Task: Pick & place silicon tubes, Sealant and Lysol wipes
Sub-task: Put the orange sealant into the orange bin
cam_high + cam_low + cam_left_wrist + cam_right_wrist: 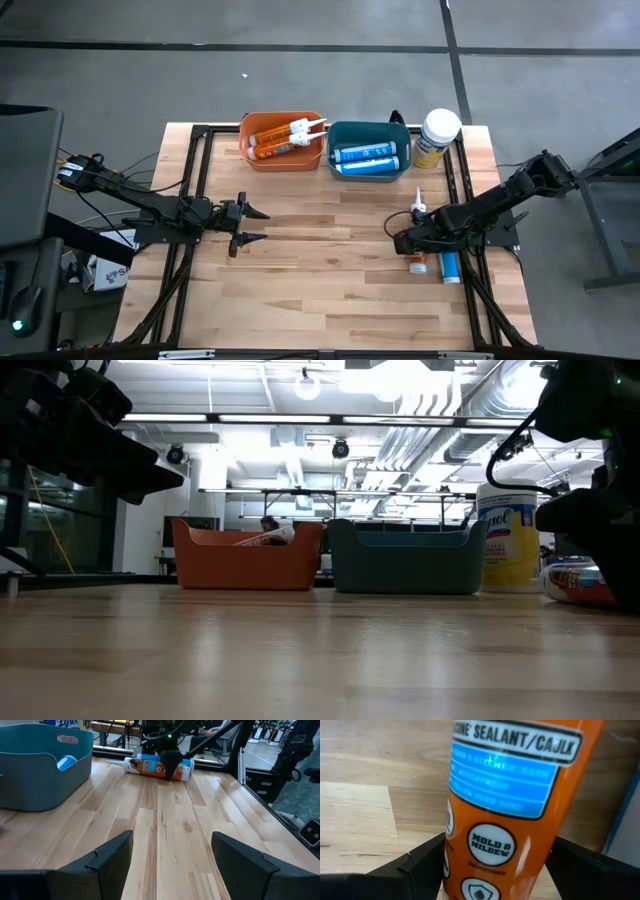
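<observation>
sealant tube (417, 262), orange, lies on the table right of the teal bin (369, 150), beside one blue tube (450, 266). high view: right gripper (402, 241) over it, nearer than the left gripper (250, 226); orange bin (282, 141) holds two tubes, teal two; one wipes can (436, 138). right wrist: the tube's long axis runs straight out between wide-open fingers (420, 862), not clamped. left wrist: fingers (110, 857) wide, empty.

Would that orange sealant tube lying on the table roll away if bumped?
Probably: the orange sealant tube is round and lies on its side on the smooth wooden table. Its glossy label suggests a slippery surface. The open right gripper straddling it might steady it.
</observation>
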Action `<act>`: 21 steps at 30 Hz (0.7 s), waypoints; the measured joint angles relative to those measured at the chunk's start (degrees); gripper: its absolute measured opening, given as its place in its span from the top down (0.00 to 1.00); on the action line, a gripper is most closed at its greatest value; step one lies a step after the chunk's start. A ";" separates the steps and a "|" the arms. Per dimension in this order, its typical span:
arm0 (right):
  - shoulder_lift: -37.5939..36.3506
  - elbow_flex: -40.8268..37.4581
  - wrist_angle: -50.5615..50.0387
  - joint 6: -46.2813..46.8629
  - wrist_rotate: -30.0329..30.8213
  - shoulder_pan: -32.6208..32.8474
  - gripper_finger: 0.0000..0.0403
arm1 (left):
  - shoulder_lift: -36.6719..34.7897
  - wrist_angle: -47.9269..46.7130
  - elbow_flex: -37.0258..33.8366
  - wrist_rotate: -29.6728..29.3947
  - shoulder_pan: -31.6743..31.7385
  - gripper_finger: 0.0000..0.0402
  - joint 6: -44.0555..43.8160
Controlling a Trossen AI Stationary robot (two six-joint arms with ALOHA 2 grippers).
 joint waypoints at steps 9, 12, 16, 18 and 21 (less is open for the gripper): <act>0.15 -0.03 -0.69 0.73 0.59 0.08 0.37 | 0.00 0.01 0.00 0.00 0.00 0.34 0.00; 0.15 -0.04 -0.89 0.15 0.52 0.09 0.46 | -0.02 0.01 0.00 0.02 0.00 0.34 0.00; 0.18 0.28 -1.28 -1.83 0.55 0.10 0.49 | 0.00 0.01 0.00 0.02 0.00 0.34 0.00; 0.46 0.94 -1.85 -3.35 0.58 0.12 0.49 | 0.00 0.01 0.00 0.02 0.00 0.34 0.00; 0.68 1.97 -2.27 -5.38 0.75 0.13 0.49 | 0.00 0.03 0.00 0.04 0.00 0.34 0.00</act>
